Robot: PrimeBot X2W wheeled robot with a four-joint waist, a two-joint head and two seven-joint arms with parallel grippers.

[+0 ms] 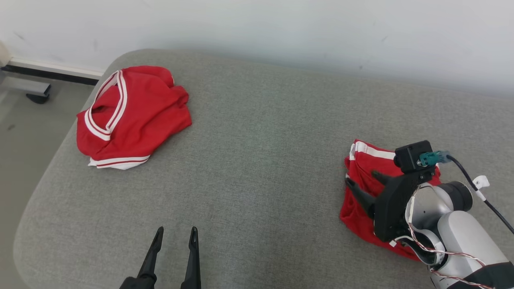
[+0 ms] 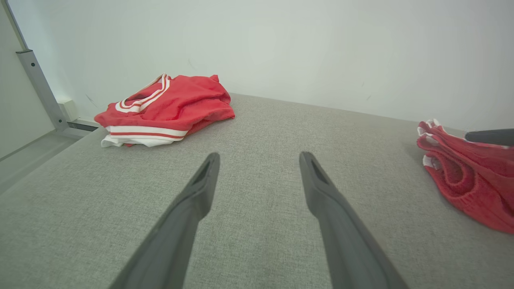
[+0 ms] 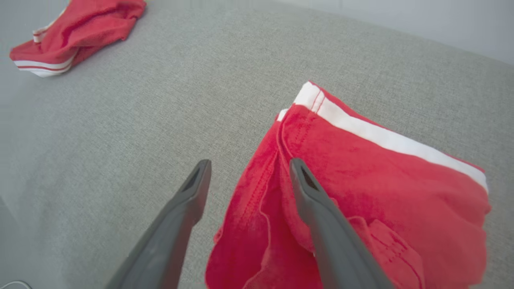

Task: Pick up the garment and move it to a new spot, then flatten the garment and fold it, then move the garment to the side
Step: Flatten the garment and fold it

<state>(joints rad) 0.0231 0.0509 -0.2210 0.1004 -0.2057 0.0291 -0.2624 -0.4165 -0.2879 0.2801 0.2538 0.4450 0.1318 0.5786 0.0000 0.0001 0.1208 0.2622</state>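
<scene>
Fingers [image 3: 321,216] of the right gripper [image 1: 362,178] stand spread over the folded garment [image 1: 355,220] at the right of the grey surface [image 1: 261,160], one above its loose left edge, while the left gripper [image 1: 176,229], also spread and empty, hovers at the near edge. Lifting away carelessly could snag that edge and pull the fold open. The garment's long axis seems to run near to far, white band [image 3: 385,138] at the far end.

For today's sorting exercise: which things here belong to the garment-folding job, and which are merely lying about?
In the job: folded red garment, right claw open over it, grey cushion beneath.
Lying about: crumpled red garment at far left, left claw open over bare cushion.
</scene>
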